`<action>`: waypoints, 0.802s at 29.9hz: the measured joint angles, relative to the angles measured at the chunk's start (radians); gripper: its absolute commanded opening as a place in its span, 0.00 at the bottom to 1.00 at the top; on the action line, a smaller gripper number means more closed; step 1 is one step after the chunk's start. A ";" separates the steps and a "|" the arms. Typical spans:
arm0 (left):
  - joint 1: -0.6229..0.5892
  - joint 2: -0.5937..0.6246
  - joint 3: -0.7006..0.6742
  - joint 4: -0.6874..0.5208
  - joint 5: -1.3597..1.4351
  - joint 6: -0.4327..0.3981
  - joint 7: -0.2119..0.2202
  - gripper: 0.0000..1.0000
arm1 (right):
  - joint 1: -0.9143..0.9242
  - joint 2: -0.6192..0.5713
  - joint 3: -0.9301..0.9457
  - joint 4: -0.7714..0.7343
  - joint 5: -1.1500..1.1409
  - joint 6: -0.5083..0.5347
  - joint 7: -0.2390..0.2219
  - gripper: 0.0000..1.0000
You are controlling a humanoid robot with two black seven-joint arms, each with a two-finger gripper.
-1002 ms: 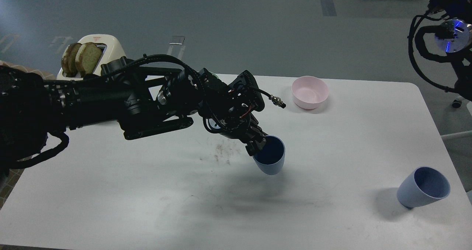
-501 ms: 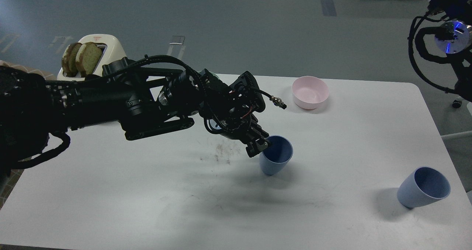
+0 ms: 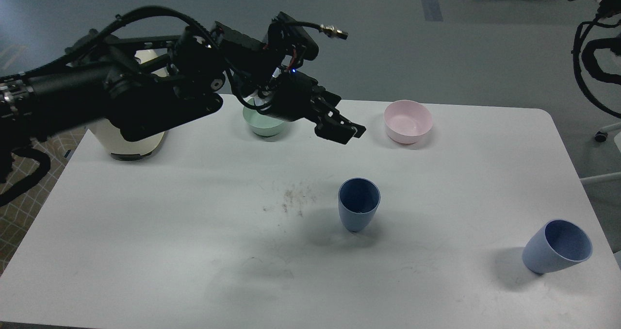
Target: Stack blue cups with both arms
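Note:
One blue cup (image 3: 359,205) stands upright near the middle of the white table (image 3: 194,251), free of any gripper. The second blue cup (image 3: 558,246) stands upright near the table's right front edge, its mouth facing up. My left gripper (image 3: 343,130) hangs in the air above and behind the middle cup, well clear of it, its fingers slightly apart and empty. Of my right arm (image 3: 594,52) only cables and a wrist part show at the top right corner; its gripper is out of view.
A pink bowl (image 3: 407,120) sits at the back, right of my left gripper. A green bowl (image 3: 264,125) is partly hidden behind the left arm. A cream toaster (image 3: 128,142) stands at the back left, mostly hidden. Dark crumbs (image 3: 291,200) lie left of the middle cup.
My left gripper let go of the middle blue cup, which now stands upright on the table. The left arm rose up and back toward the green bowl. The right arm drew further out of view.

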 measured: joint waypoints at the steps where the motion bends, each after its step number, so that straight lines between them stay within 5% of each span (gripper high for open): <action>1: 0.009 0.024 -0.038 0.004 -0.046 0.000 0.002 0.94 | 0.001 -0.040 -0.020 0.038 -0.009 0.000 0.000 1.00; 11: 0.176 0.191 -0.232 0.014 -0.558 0.000 -0.004 0.95 | 0.003 -0.502 -0.126 0.459 -0.395 0.000 0.000 1.00; 20: 0.337 0.187 -0.400 0.016 -0.899 0.000 0.040 0.95 | -0.065 -0.935 -0.213 0.799 -0.778 -0.001 0.000 1.00; 24: 0.378 0.164 -0.445 0.015 -0.905 0.000 0.046 0.95 | -0.078 -1.023 -0.289 0.848 -0.938 -0.001 0.000 1.00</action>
